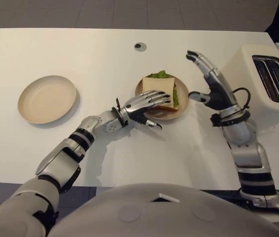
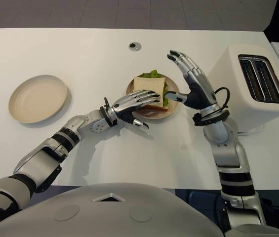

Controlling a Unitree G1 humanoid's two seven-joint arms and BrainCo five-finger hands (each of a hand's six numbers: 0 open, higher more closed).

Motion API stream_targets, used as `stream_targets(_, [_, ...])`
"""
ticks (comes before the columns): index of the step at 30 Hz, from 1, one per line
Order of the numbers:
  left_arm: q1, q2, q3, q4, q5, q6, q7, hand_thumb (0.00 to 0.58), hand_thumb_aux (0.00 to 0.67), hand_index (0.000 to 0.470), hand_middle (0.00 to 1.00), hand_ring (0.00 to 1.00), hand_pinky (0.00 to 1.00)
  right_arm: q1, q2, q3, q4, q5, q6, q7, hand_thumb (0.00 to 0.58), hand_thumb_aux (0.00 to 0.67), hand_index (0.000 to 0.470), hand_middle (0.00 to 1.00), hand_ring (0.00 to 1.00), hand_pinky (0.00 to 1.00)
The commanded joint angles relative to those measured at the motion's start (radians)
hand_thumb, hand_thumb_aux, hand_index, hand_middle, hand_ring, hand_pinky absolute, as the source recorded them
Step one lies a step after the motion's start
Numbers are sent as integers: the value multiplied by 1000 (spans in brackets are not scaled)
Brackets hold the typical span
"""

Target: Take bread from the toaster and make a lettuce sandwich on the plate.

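A sandwich point(image 1: 159, 90) of two bread slices with green lettuce point(image 1: 160, 75) between them lies on the tan plate point(image 1: 180, 111) at mid table. My left hand point(image 1: 141, 105) has its fingers across the near part of the sandwich's top, holding nothing. My right hand point(image 1: 209, 81) stands upright and open just right of the plate, fingers spread, apart from the sandwich. The cream toaster point(image 1: 262, 81) sits at the right, its two slots point(image 1: 276, 79) dark, with no bread showing in them.
A second cream plate point(image 1: 47, 98) lies bare at the left. A small round dark grommet point(image 1: 140, 47) sits in the white table point(image 1: 80, 49) behind the sandwich. A black cable of my hand runs by my right wrist.
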Motion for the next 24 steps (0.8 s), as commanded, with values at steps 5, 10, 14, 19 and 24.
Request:
stream_targets(5, [262, 141, -65, -400, -568, -210, -321, 580, 670, 470, 1000, 1000, 1000, 82, -129, 197, 148, 171, -145, 347, 580, 670, 470, 1000, 1000, 1000])
stream_targets(10, [293, 126, -104, -199, -464, -101, -482, 580, 670, 470, 1000, 1000, 1000, 15, -129, 279, 331, 37, -203, 366, 580, 670, 470, 1000, 1000, 1000])
stream_targets(14, [227, 63, -68, -27, -320, 27, -400, 580, 670, 470, 1000, 1000, 1000, -71, -79, 296, 429, -67, -174, 286, 580, 670, 470, 1000, 1000, 1000])
stream_targets(19, [74, -47, -34, 197, -196, 163, -153, 580, 670, 470, 1000, 1000, 1000, -241, 16, 296, 614, -249, -91, 17, 580, 670, 470, 1000, 1000, 1000])
stream_targets(24, [6, -84, -29, 366, -141, 143, 38, 580, 670, 470, 1000, 1000, 1000, -301, 79, 327, 760, -307, -102, -151, 580, 670, 470, 1000, 1000, 1000])
